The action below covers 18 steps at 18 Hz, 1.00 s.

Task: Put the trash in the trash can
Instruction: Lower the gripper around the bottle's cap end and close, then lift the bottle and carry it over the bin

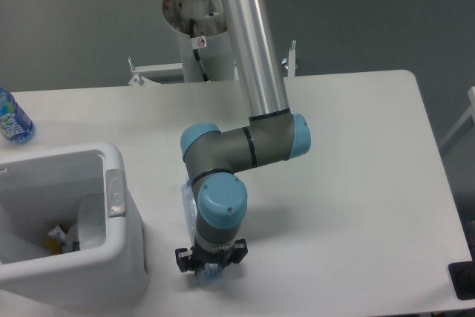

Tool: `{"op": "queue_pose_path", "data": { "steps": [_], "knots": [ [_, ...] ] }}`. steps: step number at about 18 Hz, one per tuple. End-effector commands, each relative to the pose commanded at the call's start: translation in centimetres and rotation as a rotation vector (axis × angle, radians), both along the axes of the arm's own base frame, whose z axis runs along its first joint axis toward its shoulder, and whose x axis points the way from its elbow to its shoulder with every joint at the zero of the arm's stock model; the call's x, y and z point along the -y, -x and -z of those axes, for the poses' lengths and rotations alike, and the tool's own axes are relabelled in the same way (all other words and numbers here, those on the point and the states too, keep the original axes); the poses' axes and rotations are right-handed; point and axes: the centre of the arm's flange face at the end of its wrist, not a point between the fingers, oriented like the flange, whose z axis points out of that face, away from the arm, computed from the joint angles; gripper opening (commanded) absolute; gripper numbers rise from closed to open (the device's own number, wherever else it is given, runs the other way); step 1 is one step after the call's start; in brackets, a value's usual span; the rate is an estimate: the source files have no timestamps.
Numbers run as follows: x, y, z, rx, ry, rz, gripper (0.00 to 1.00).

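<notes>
arm folded downward, tool [210, 263] clamped around the crushed bottle [188, 206].

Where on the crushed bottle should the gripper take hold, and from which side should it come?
Judging by its pose, grip the crushed bottle across its narrow width, near the end closest to the camera, coming straight down from above. It lies flat on the table, lengthwise toward the camera, so only its long edges offer opposed faces. The gripper sits there already.
</notes>
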Motion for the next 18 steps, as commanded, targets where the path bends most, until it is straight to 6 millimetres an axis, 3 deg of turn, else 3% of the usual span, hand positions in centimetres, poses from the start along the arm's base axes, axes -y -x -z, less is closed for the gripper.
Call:
{"op": "queue_pose_path", "data": {
  "steps": [2,3,7,11,14,18],
  "knots": [
    [-0.2,0.6,-2.7,-0.03,-0.036,0.008,0.56],
    [-0.2,1.3,-5.0,-0.056,-0.065,0.007,0.56],
    [1.3,6.7,-17.6,-0.219,-0.255,-0.058,0.56],
    [2.0,10.4,-27.3,-0.266,-0.47,-0.098,0.56],
    [2.4,10.0,-33.0,-0.3,-0.563,-0.105,0.56],
    [3.4,7.3,-38.1,-0.361,-0.639,-0.082,0.56]
  ]
}}
